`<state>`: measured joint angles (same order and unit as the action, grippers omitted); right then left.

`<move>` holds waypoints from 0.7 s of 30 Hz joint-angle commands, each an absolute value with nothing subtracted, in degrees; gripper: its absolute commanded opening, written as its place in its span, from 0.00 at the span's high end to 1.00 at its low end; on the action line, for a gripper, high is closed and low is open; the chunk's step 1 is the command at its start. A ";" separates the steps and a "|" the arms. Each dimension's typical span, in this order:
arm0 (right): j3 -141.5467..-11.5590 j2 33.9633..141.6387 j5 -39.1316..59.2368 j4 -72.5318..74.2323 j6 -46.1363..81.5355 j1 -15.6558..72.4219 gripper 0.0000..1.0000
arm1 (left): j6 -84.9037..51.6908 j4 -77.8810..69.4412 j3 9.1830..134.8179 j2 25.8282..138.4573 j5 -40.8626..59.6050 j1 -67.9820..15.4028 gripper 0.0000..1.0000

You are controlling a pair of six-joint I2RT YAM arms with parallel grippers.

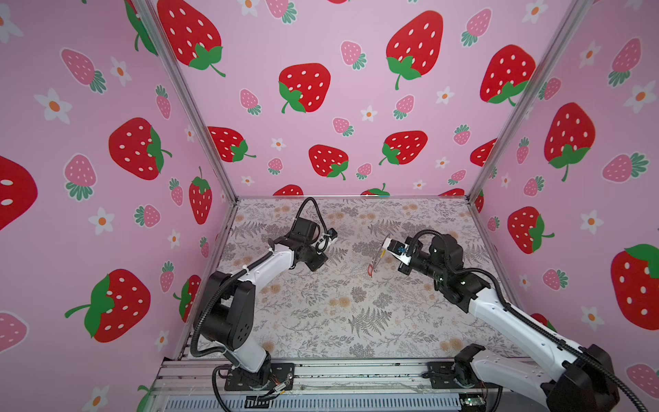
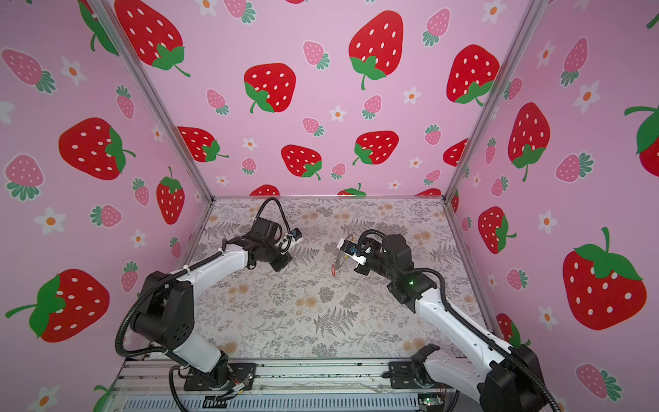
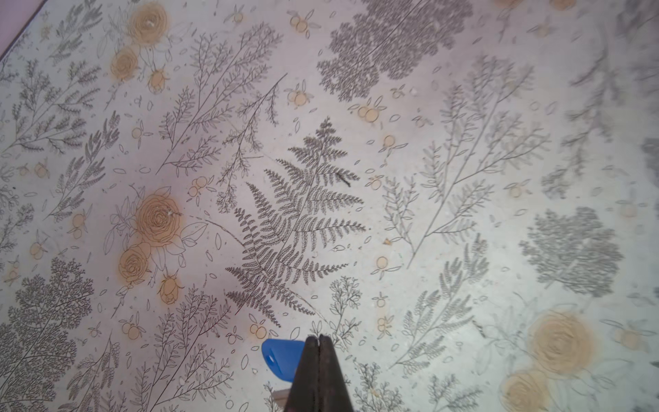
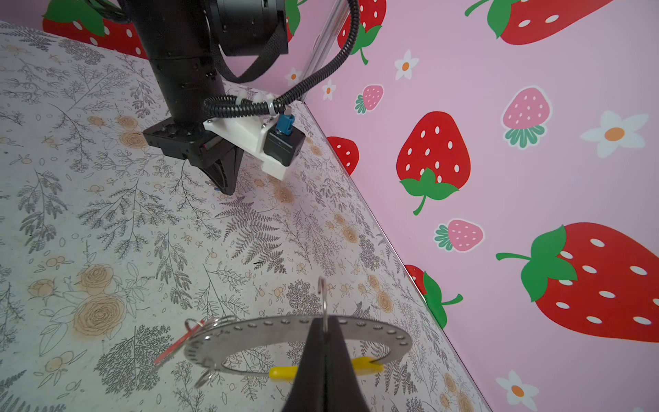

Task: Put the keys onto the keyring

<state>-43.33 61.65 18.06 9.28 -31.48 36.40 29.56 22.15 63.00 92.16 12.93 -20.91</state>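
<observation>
I have the keyring [image 4: 271,333] up above the table [image 1: 321,314], in the right gripper [image 4: 322,321]. One key [image 4: 174,347] hangs from it. Left of the keyring, the left gripper [image 3: 318,339] is low over the table, with the other key [image 3: 280,358] just beside it.

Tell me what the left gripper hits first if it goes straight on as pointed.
Most likely the table, a short way past the shut tips of the left gripper; the blue tag lies right beside them, depth unclear.

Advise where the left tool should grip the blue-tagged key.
Probably grip the blue tag across its long edges, coming straight down from above. It seems to lie flat on the table, partly behind the shut left tool, and its metal part is hidden.
</observation>
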 commanded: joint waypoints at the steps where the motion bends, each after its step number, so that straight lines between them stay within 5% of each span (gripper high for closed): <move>1: -43.72 61.96 19.13 11.08 -30.86 36.65 0.98 | 30.08 23.03 61.87 88.74 26.52 -21.01 1.00; 7: -43.62 63.09 20.35 11.26 -30.22 36.69 0.98 | 31.24 18.64 59.37 84.73 36.26 -21.09 1.00; 21: -42.81 61.14 18.92 9.85 -29.87 36.65 0.98 | 31.24 16.04 63.82 101.56 8.58 -34.18 1.00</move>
